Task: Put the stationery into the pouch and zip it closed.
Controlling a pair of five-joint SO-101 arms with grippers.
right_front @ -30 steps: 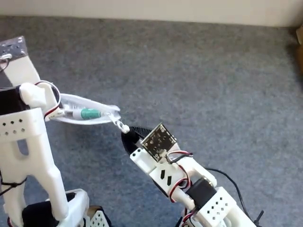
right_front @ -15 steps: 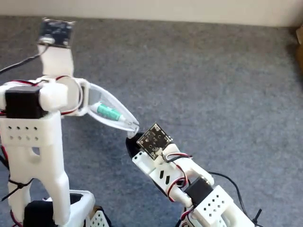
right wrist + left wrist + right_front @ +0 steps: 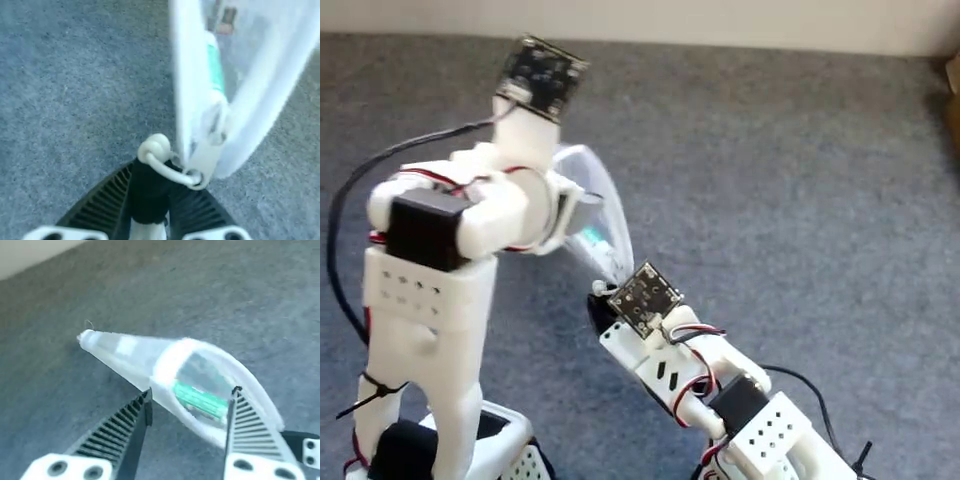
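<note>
A clear pouch with a green pen inside stretches between the two arms above the grey carpet. My left gripper is partly open at the pouch's bulging middle, its fingertips apart near the green pen. The pouch's free end points away. My right gripper is at the near end, shut on the white zipper pull with its cord and bead. In the right wrist view the pouch hangs just beyond my right gripper, with the pen inside it.
Grey carpet covers the floor, with open room to the right and far side. A pale wall strip runs along the far edge. A brown object sits at the right edge. Cables trail from both arms.
The left arm has swung up and to the right, turning the pouch from lying crosswise to pointing away from the arms. The right gripper has stayed nearly in place on the pull.
</note>
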